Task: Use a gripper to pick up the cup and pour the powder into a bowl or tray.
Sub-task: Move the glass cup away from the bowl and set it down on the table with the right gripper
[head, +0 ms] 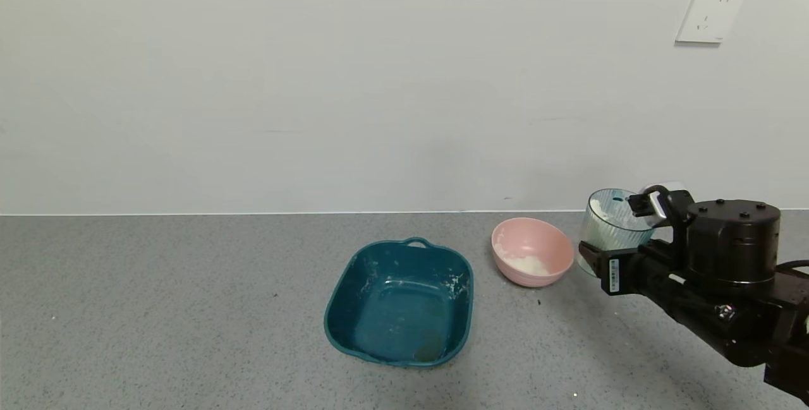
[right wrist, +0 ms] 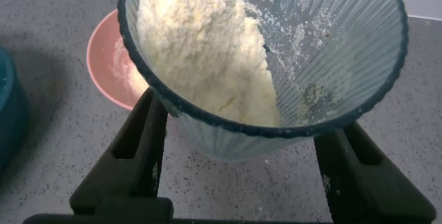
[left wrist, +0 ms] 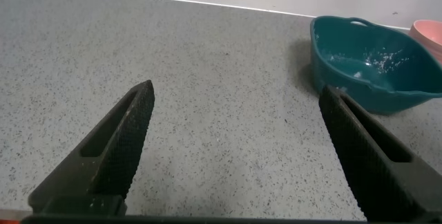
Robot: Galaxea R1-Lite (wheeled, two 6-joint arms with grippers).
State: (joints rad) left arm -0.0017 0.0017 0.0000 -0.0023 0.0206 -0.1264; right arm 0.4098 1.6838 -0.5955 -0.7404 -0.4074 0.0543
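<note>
My right gripper (head: 616, 236) is shut on the ribbed pale blue-green cup (head: 608, 227), just right of the pink bowl (head: 532, 251). It holds the cup off the counter, tilted toward the bowl. In the right wrist view the fingers (right wrist: 141, 141) grip the cup (right wrist: 338, 58) on both sides. White powder (right wrist: 200, 44) is heaped against the rim on the side nearest the pink bowl (right wrist: 107, 65). Some powder lies in the bowl (head: 534, 265). My left gripper (left wrist: 235, 92) is open and empty over bare counter, out of the head view.
A dark teal square tray (head: 399, 299) with powder traces stands left of the bowl; it also shows in the left wrist view (left wrist: 366, 65). The grey speckled counter ends at a white wall with a socket (head: 709, 13).
</note>
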